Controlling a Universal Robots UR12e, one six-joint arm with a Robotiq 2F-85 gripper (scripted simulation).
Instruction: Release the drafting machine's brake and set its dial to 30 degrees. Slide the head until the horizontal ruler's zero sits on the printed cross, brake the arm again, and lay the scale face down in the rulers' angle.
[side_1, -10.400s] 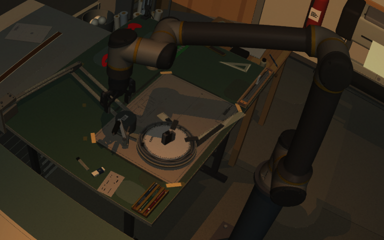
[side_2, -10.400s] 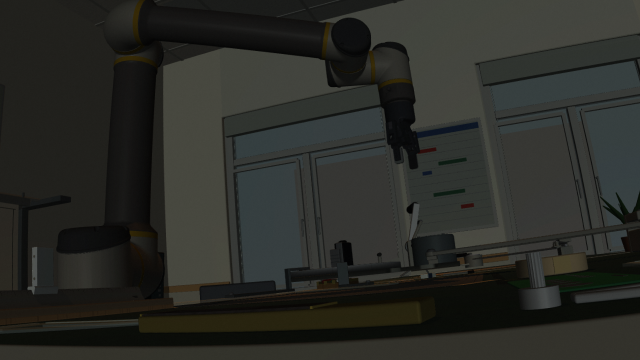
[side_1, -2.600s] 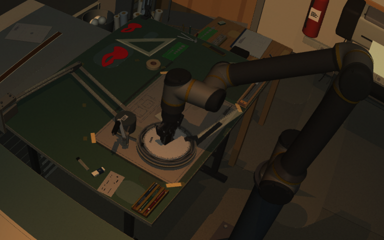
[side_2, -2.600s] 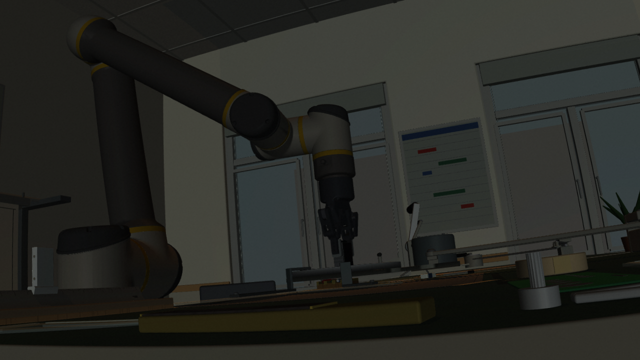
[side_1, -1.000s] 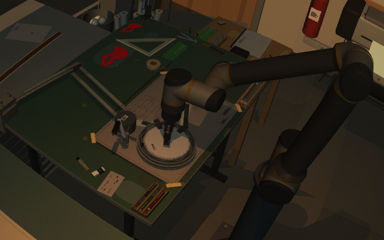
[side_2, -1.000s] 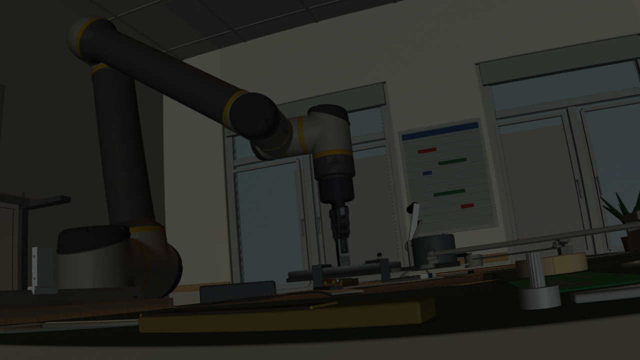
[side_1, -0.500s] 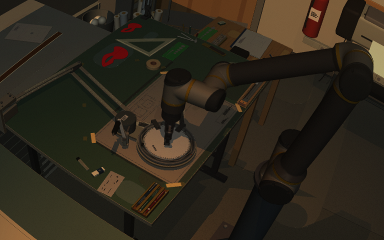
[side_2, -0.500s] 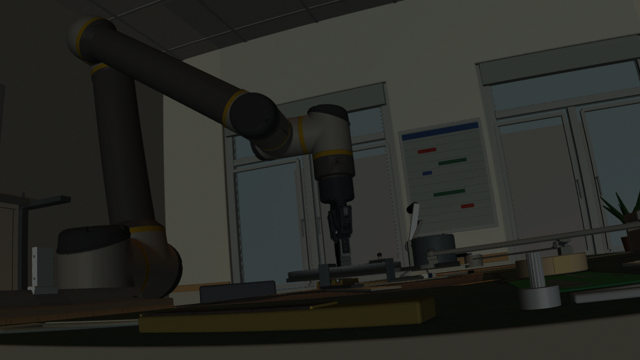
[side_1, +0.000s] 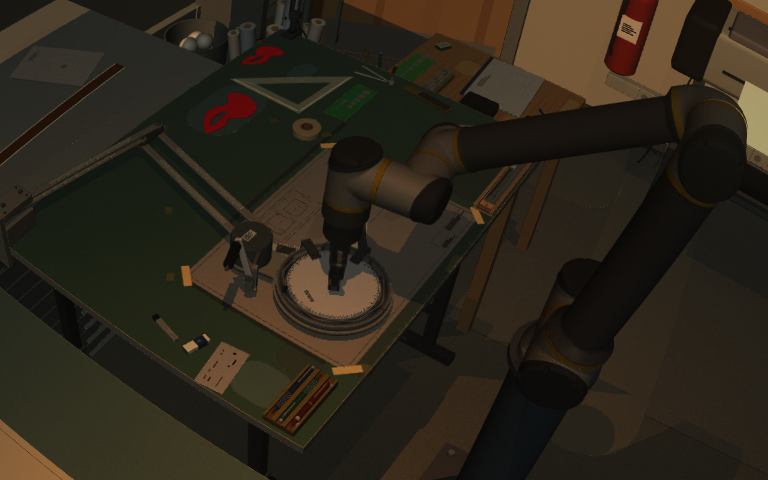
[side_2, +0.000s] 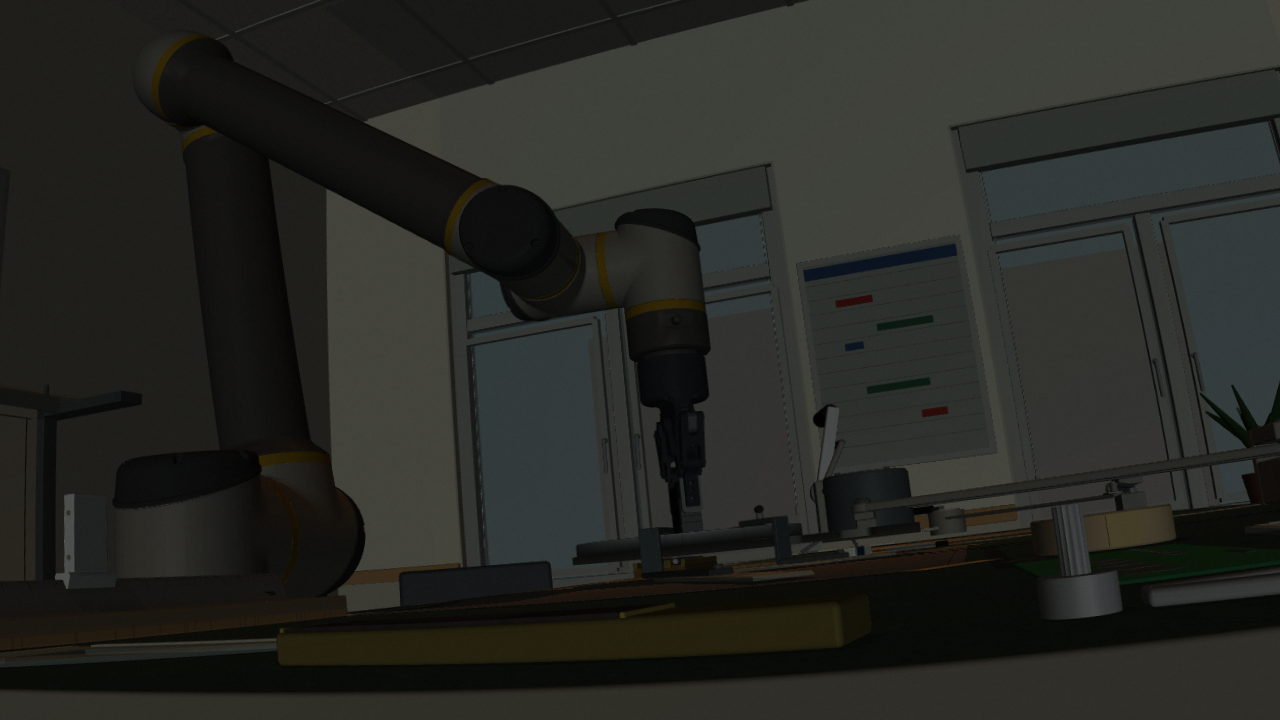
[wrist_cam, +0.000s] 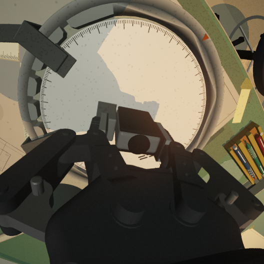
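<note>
On the near right part of the green drafting board, the drafting machine's round dial lies flat on a taped paper sheet. Its pale face carries tick marks around the rim. My gripper stands straight down over the dial's middle, closed on the dial's grey knob. An orange index mark sits on the ring at the upper right. The brake housing with its upright lever stands just left of the dial. The machine's arm runs back to the board's left edge. The rulers and the scale are not clear to me.
The board's near edge runs just below the dial, with a pen tray beside it. An eraser and a card lie near the front left. A tape roll, a set square and red curves lie at the back.
</note>
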